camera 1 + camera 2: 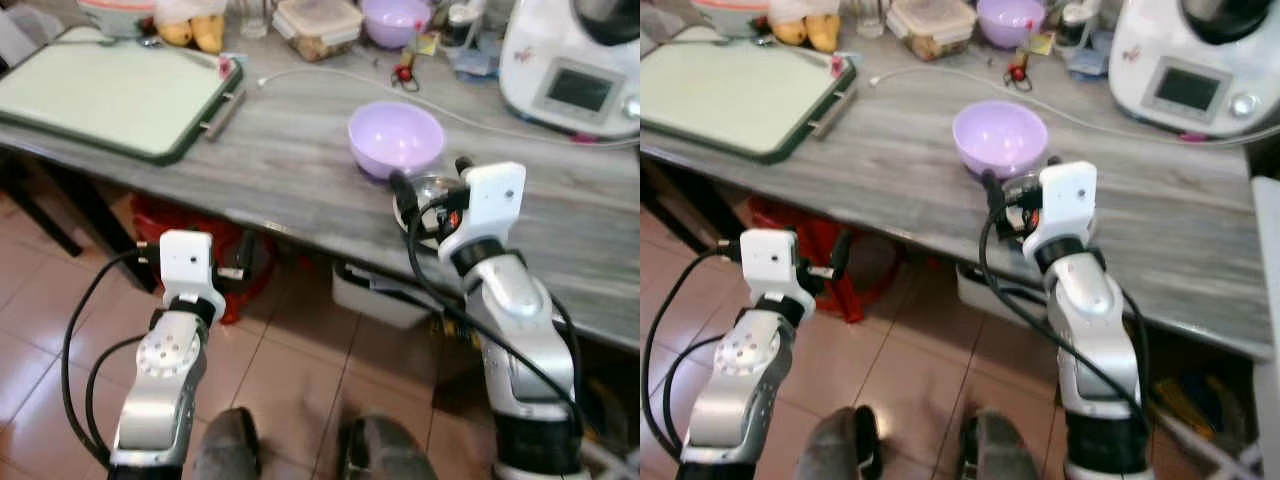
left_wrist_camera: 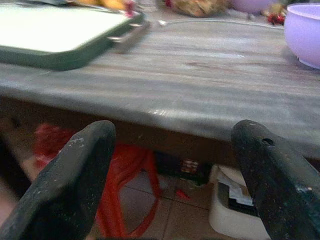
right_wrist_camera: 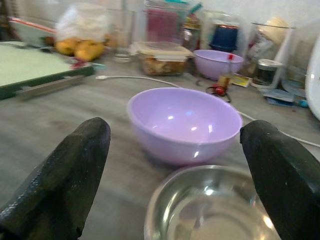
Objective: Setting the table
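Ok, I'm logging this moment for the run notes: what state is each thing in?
Left gripper: open, empty, short of the table edge.
Right gripper: open, over the metal bowl.
Metal bowl: upright, empty.
Near purple bowl: upright, empty.
Food container: lidded.
Tray: bare.

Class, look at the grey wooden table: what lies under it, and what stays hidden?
Under the table sit a red stool and a white box on the tiled floor. The tabletop covers the box's back part, and the right arm blocks whatever lies further right.
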Controlling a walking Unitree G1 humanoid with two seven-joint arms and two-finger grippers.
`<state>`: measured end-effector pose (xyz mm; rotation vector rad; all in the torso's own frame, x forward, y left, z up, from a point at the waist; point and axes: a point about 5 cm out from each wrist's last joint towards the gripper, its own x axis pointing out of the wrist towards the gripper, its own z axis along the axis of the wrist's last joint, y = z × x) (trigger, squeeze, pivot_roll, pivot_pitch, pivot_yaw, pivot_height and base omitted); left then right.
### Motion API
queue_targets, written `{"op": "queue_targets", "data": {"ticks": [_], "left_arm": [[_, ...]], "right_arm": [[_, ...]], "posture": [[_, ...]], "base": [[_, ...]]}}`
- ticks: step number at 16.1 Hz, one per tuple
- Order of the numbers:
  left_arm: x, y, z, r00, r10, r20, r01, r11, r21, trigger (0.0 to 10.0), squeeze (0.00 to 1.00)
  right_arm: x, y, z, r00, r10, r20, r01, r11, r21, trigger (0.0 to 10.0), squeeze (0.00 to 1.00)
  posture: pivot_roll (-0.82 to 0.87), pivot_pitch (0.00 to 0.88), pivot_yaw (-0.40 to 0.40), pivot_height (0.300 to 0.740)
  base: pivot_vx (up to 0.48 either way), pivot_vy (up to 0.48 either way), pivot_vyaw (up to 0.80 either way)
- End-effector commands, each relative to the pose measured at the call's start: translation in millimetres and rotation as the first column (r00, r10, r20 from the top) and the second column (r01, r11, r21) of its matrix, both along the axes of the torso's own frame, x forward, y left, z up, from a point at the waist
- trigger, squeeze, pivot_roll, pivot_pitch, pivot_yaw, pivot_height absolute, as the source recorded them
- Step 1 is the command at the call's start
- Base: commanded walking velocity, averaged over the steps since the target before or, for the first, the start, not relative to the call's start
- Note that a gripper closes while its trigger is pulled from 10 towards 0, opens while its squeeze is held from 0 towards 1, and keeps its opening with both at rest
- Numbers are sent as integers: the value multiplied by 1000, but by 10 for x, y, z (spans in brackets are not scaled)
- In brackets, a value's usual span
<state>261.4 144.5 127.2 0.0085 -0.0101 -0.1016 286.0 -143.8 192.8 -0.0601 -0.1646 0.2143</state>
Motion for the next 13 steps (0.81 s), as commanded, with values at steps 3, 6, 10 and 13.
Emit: {"op": "queue_targets", "data": {"ticks": [3,6,10,13], "left_arm": [[-10,4,-49,1000,4,-24,-4,1000,2,10000,0],[-22,-12,-56,1000,-3,-25,3,1000,3,10000,0],[-39,-15,-70,999,-20,-32,20,1000,2,10000,0],[-59,-18,-74,999,-38,-36,38,999,2,10000,0]], "right_arm": [[-14,43,35,1000,10,21,-10,1000,4,10000,0],[-32,26,-38,1000,-19,-16,19,999,32,10000,0],[-68,15,-253,989,-25,-146,39,995,94,10000,0],[-83,28,-313,986,-24,-164,31,999,40,10000,0]], "posture": [[-18,131,-18,740],[-15,124,-18,740],[-22,121,-10,740],[-20,127,-9,740]], "base": [[-354,0,0],[-359,0,0],[-355,0,0],[-219,0,0]]}}
